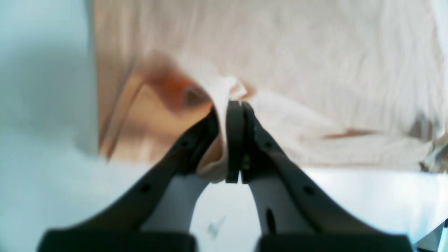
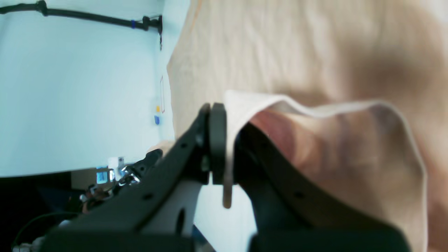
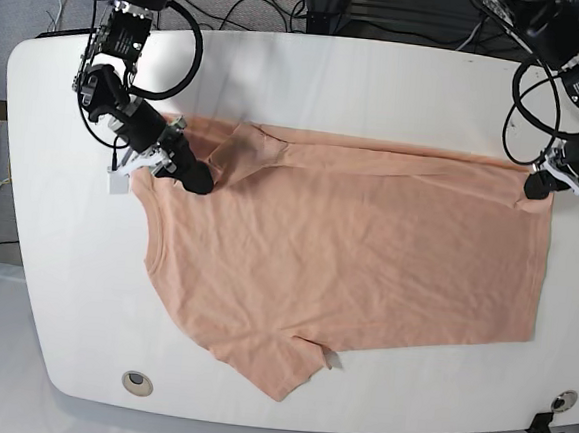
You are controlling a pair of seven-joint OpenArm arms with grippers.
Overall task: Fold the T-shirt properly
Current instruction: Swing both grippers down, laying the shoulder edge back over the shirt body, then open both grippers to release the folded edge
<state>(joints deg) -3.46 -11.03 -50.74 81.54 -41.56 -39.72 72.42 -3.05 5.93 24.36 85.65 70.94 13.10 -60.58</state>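
Two pincers grip the T-shirt, which lies spread across the white worktop with its far edge pulled taut between them. The left pincer is pressed together on a bunched fold of cloth at the hem corner — on the base view's right. The right pincer pinches a raised flap of fabric near the shoulder — on that view's left. One sleeve lies flat toward the near edge.

Two black arms looped with black cables, each tool black-fingered on white plastic mounts with screw holes.
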